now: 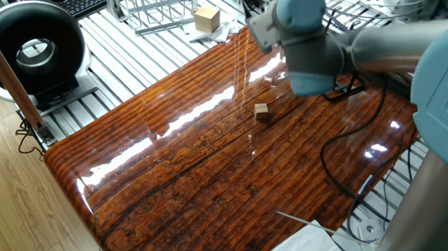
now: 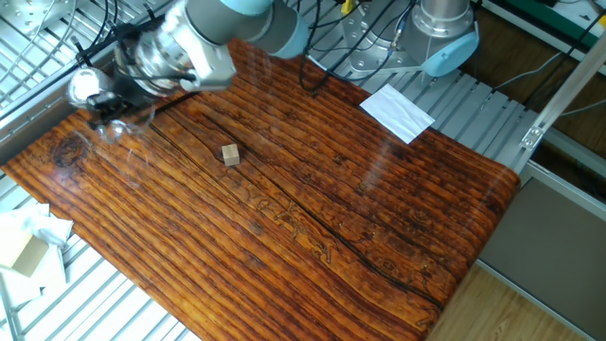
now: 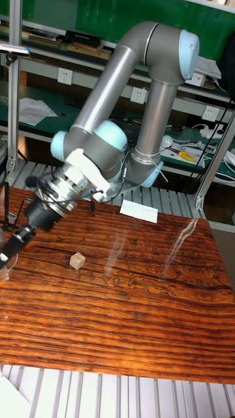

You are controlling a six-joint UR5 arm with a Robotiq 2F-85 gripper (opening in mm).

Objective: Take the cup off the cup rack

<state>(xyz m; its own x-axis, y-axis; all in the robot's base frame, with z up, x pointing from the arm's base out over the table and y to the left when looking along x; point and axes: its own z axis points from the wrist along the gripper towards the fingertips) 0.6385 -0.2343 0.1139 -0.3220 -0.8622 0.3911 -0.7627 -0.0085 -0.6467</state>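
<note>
The clear glass cup is motion-blurred at the far left corner of the wooden table, and my gripper is closed around it. The tall fixed view has the dark fingers at the left edge, with the cup only partly in frame. Just behind the gripper a black wire frame shows; I take it for the cup rack, though its shape is unclear. In one fixed view my arm hides gripper, cup and part of the rack.
A small wooden cube lies on the table near the gripper. White paper lies at the far edge. Off the table are a cardboard box, a silver wire frame and a black round fan.
</note>
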